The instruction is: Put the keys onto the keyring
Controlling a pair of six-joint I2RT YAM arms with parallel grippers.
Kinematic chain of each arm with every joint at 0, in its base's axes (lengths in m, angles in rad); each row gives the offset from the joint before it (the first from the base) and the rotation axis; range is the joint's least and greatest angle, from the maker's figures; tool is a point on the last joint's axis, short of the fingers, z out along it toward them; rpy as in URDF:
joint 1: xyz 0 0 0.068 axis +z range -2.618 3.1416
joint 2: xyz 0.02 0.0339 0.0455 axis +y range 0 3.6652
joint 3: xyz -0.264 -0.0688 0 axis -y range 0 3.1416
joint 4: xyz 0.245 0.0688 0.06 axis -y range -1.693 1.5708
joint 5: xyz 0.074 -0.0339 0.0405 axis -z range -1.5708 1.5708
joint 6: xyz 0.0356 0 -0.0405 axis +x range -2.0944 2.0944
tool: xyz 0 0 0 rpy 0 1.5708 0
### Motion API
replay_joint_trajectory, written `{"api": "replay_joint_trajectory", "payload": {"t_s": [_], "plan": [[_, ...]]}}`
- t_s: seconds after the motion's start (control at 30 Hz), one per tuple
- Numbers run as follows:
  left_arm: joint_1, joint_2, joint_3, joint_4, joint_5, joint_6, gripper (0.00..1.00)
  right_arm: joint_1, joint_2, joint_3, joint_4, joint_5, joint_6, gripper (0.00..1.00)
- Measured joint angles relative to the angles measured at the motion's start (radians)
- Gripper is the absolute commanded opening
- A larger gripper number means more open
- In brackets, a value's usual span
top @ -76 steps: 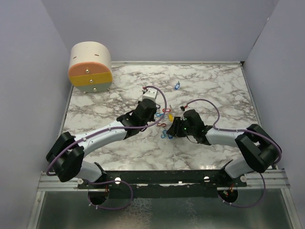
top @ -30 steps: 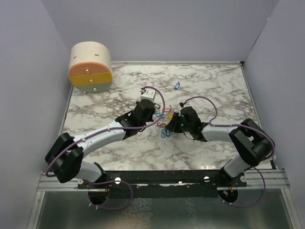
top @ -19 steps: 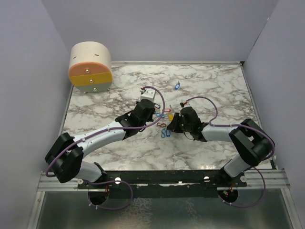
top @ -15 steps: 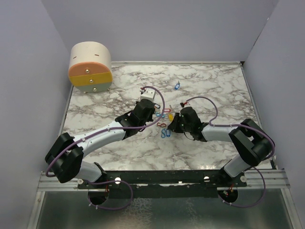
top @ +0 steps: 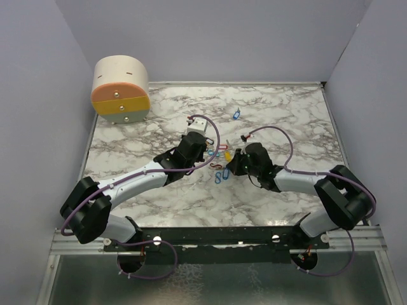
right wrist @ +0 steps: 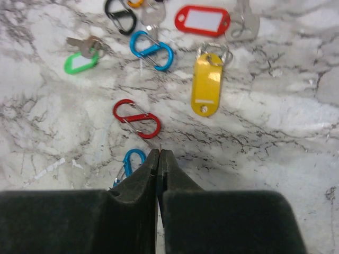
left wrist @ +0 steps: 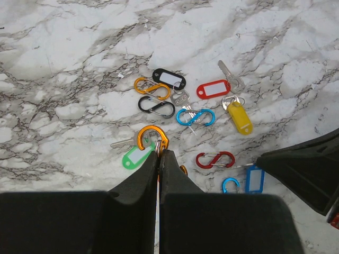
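R gripper (right wrist: pixel 159 153) fingers now pressed together near yellow key (right wrist: pixel 207 87), ajar a sec ago, L gripper (left wrist: pixel 160 154) stays clamped tight, unmoved

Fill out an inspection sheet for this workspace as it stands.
Surface: marble table, no spills seen.
Job's things: red tag, yellow tag, green tag, black tag and blue tag lie mid-table among scattered carabiners; a far blue tag lies apart, farther back.
Clutter: drawer box, far left corner.
Hands: left hand shut, tips at an orange carabiner, grip unclear; right hand shut, tips by the red carabiner, holding the near blue tag's key.
Cables: purple cables loop off both arms; no snag seen.
Surroundings: grey walls on three sides.
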Motion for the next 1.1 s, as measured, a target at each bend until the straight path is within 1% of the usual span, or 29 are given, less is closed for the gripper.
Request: {"api": "replay_joint_trajectory", "payload": {"t_s": [0.2, 0.37, 0.5, 0.6, 0.83, 1.1], "plan": [[0.0, 0.002, 0.0, 0.0, 0.007, -0.001, 0.0, 0.0, -0.14, -0.079, 0.128, -0.022, -0.145, 0.01], [-0.003, 0.016, 0.0, 0.007, 0.027, 0.0, 0.0, 0.0, -0.199, -0.137, 0.249, -0.073, -0.244, 0.01], [-0.032, 0.025, 0.0, 0.008, 0.03, 0.005, 0.0, 0.0, -0.229, -0.185, 0.337, -0.109, -0.296, 0.01], [-0.077, 0.037, 0.002, 0.01, 0.029, 0.015, 0.0, 0.0, -0.249, -0.214, 0.383, -0.128, -0.32, 0.01], [-0.148, 0.08, 0.039, 0.017, 0.03, 0.03, 0.0, 0.0, -0.283, -0.239, 0.432, -0.151, -0.353, 0.01], [-0.176, 0.098, 0.057, 0.037, 0.03, 0.034, 0.0, 0.0, -0.304, -0.246, 0.439, -0.169, -0.373, 0.01]]}}
